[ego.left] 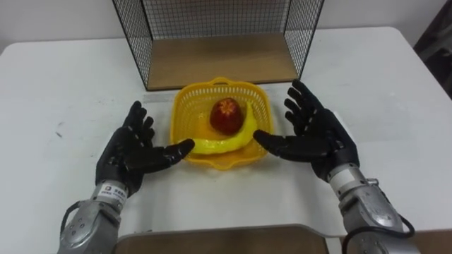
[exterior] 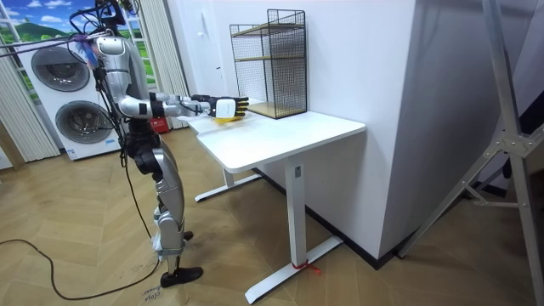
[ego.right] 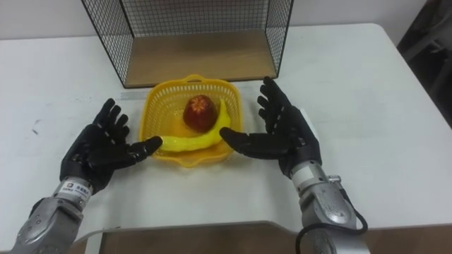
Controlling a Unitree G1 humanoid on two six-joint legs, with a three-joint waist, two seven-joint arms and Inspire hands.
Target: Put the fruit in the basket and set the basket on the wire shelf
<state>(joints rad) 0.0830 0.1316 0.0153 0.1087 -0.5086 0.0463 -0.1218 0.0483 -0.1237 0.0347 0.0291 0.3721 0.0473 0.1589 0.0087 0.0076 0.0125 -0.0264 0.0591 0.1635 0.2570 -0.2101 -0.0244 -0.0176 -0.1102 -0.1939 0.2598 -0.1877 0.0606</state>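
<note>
left hand (ego.left: 131,156) black | right hand (ego.left: 319,137) black | forearms silver | wrist tags white

One basket (ego.left: 185,107), one apple (ego.left: 227,116), one banana (ego.left: 220,145), one wire shelf (ego.left: 220,62).

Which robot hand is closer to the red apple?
Right. The right robot hand has its thumb just below-right of the apple; the left robot hand has its thumb farther off, lower left.

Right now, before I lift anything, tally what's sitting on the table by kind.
apple: 1
banana: 1
basket: 1
wire shelf: 1
Total: 4
</note>
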